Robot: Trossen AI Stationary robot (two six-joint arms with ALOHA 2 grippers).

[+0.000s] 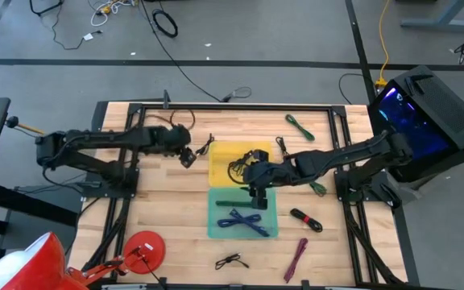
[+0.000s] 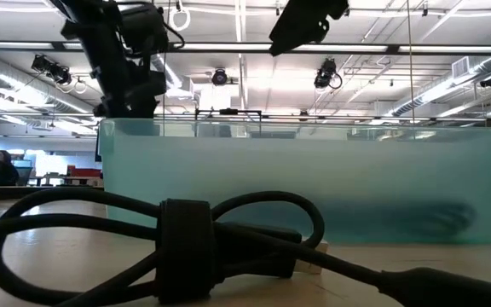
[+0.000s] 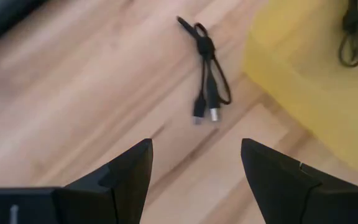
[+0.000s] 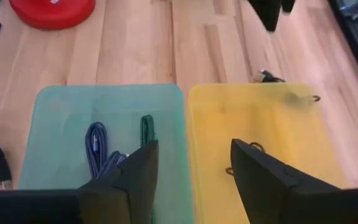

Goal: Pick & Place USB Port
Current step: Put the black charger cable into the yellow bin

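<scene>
A small black USB cable (image 1: 207,145) (image 3: 206,67), bundled with a tie, lies flat on the wood just beyond the left side of the yellow bin (image 1: 239,163) (image 3: 309,81). My left gripper (image 1: 186,155) (image 3: 194,163) hovers open above the table just left of this cable. My right gripper (image 1: 256,184) (image 4: 193,163) hangs open over the line where the yellow bin (image 4: 260,121) meets the green bin (image 1: 242,214) (image 4: 98,115). A black cable (image 1: 238,168) lies in the yellow bin. A blue cable (image 4: 97,151) and a dark green cable (image 4: 146,127) lie in the green bin.
Loose cables lie on the wood: two green ones (image 1: 300,126) (image 1: 319,188), a red-and-black one (image 1: 305,219), a magenta one (image 1: 296,259) and a black one (image 1: 230,261) (image 2: 186,247) at the near edge. A red disc (image 1: 145,248) (image 4: 53,9) sits near-left.
</scene>
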